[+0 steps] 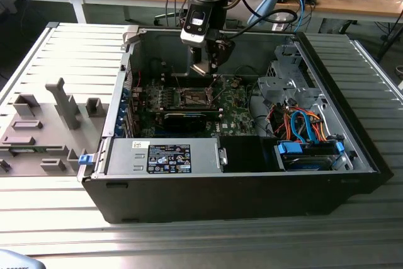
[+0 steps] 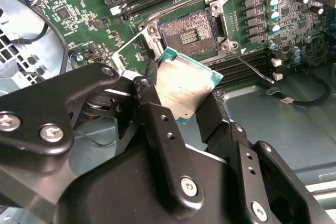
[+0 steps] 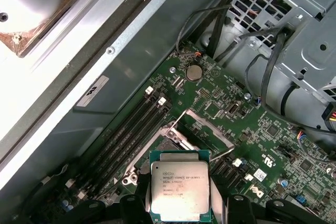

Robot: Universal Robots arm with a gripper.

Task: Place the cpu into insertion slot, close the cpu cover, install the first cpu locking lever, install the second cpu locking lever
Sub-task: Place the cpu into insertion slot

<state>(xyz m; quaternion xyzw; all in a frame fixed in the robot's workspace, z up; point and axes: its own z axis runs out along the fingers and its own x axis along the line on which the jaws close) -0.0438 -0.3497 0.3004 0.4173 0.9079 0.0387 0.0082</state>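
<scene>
- My gripper (image 2: 178, 98) is clamped on the cpu (image 2: 188, 82), pinching two opposite edges.
- The insertion slot (image 2: 190, 34) lies just ahead of the chip and below it, not touching, with its contacts bare.
- The cpu cover (image 3: 210, 127) stands raised, so I judge the socket unobstructed.

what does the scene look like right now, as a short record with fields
hand: shut on the cpu, above the motherboard
cpu: gripped at two opposite edges, metal top showing, not yet in the insertion slot
insertion slot: empty, contacts exposed
cpu cover: swung open, clear of the slot
setting: open computer case lying on a ribbed metal table
</scene>
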